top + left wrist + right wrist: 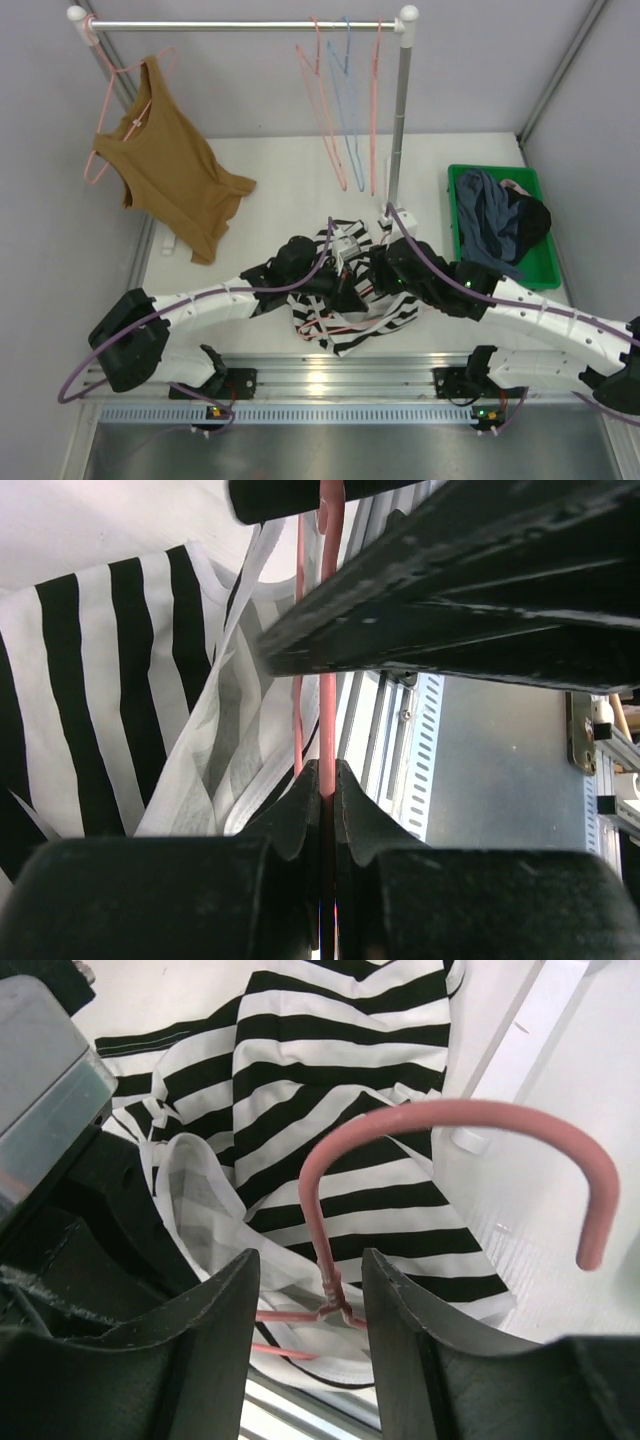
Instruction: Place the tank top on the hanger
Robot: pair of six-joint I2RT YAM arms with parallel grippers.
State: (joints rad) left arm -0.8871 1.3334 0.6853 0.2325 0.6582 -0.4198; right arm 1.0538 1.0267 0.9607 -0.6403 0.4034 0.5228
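Observation:
The striped tank top [345,325] lies crumpled on the table between the two arms. It also shows in the left wrist view [90,690] and the right wrist view [340,1070]. My left gripper [332,280] [328,768] is shut on the pink hanger [328,680], pinching its wire just above the fabric. My right gripper [368,272] [310,1260] is open, its jaws straddling the hanger's twisted neck [328,1295] without touching it. The hook [470,1115] curves up to the right. The hanger's lower wires run into the white inside of the garment.
A rail [240,25] at the back carries a brown tank top [170,165] on a pink hanger, and spare pink and blue hangers [345,110]. The rack post [399,130] stands right of centre. A green bin [490,168] with dark garments is at the right.

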